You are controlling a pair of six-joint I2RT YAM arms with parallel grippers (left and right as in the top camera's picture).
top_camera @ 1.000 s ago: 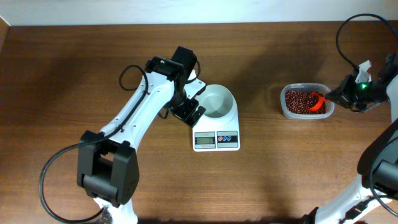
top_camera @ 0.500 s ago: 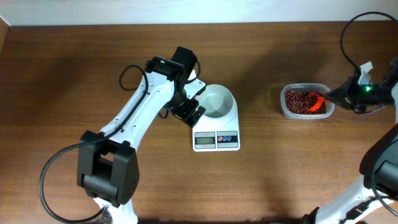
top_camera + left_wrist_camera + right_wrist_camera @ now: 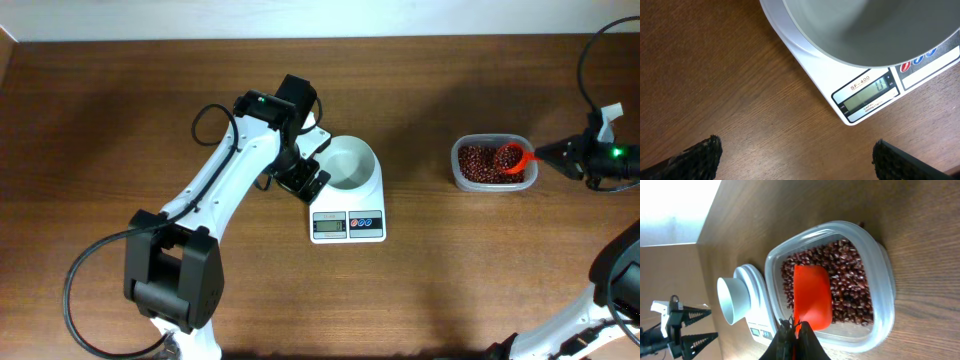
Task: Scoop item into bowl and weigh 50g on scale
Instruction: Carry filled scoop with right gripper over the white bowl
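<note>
The white bowl [image 3: 350, 162] stands on the white scale [image 3: 347, 224], both also in the left wrist view, bowl [image 3: 875, 30] and scale [image 3: 867, 92]. My left gripper [image 3: 314, 166] is open and empty, just left of the bowl; its fingertips [image 3: 795, 160] hover over bare table. Dark reddish-brown beans [image 3: 480, 163] fill a clear tub [image 3: 492, 185]. My right gripper [image 3: 550, 155] is shut on the handle of a red scoop [image 3: 510, 160]. In the right wrist view my right gripper [image 3: 792, 330] holds the scoop [image 3: 812, 297] over the beans [image 3: 852, 280]. The scoop holds beans.
The clear tub's rim [image 3: 882, 255] sits near the table's right side. The bowl [image 3: 732, 300] and scale [image 3: 757, 317] show beyond it in the right wrist view. Brown table surface [image 3: 450, 290] lies between scale and tub. The left arm's cable [image 3: 210, 115] loops behind it.
My right arm has drawn back to the right and the red scoop has shifted slightly up and right in the tub. The left arm, bowl and scale have not moved.
</note>
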